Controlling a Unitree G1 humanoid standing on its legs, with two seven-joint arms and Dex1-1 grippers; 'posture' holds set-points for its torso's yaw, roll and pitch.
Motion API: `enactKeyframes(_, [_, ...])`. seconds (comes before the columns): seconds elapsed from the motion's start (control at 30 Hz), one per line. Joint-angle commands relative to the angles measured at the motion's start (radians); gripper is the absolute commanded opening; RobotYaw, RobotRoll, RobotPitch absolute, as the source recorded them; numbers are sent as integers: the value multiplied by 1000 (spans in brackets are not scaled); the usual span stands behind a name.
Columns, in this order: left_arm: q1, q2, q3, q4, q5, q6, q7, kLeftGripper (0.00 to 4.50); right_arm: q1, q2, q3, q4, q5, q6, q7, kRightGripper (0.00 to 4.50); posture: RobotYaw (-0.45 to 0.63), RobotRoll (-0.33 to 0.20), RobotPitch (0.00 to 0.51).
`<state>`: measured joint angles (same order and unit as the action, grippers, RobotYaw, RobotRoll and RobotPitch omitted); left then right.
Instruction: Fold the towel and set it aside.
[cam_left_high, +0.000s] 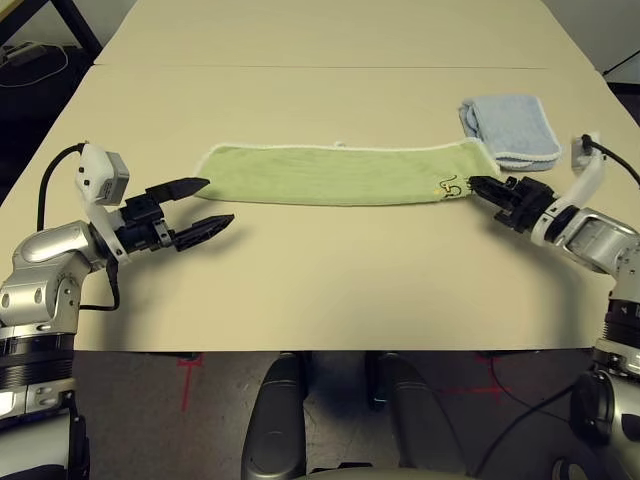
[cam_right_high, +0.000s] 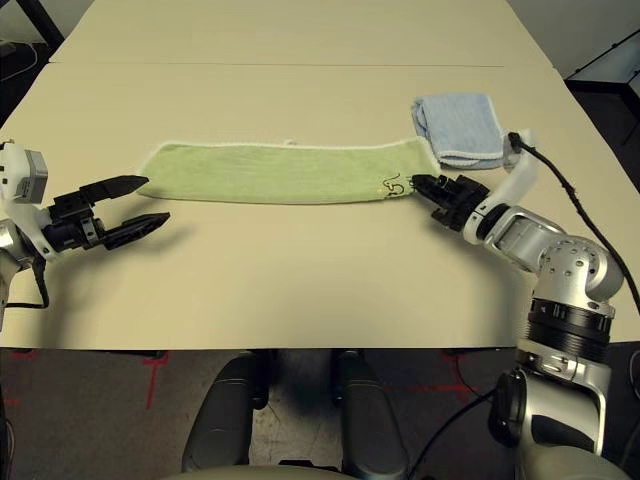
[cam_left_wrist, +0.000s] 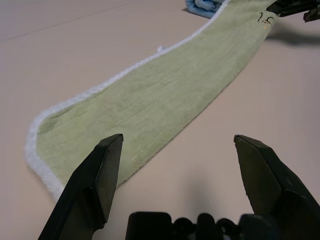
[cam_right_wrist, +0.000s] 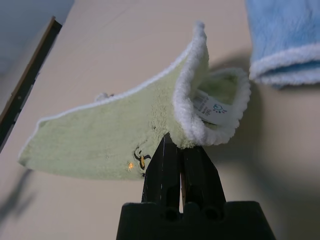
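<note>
The light green towel (cam_left_high: 340, 174) lies as a long strip across the middle of the table, folded lengthwise, white edging along its far side. My right gripper (cam_left_high: 477, 186) is shut on the towel's near right corner, beside the dark scribble mark (cam_left_high: 450, 186); in the right wrist view that corner (cam_right_wrist: 200, 100) is lifted and curls over the fingertips, showing a white label. My left gripper (cam_left_high: 205, 205) stands open just off the towel's left end, its far finger (cam_left_wrist: 92, 182) near the towel's near left corner (cam_left_wrist: 47, 172), not touching it.
A pale blue folded towel (cam_left_high: 510, 128) lies at the right, just behind my right gripper. A seam (cam_left_high: 330, 66) between two tabletops runs across the far side. The table's front edge (cam_left_high: 330, 350) is close to both arms.
</note>
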<state>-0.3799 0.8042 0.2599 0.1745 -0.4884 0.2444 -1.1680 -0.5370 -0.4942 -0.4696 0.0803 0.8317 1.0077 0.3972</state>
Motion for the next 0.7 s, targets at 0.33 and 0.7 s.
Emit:
enactKeyframes(0.33, [-7, 3, -18, 19, 4, 1, -18, 4500, -22, -70, 25, 68, -85, -180, 112, 18, 65, 0, 217])
enactKeyframes(0.7, [-12, 2, -21, 16, 3, 8, -18, 4500, -40, -101, 28, 161, -180, -365, 157, 18, 62, 0, 213])
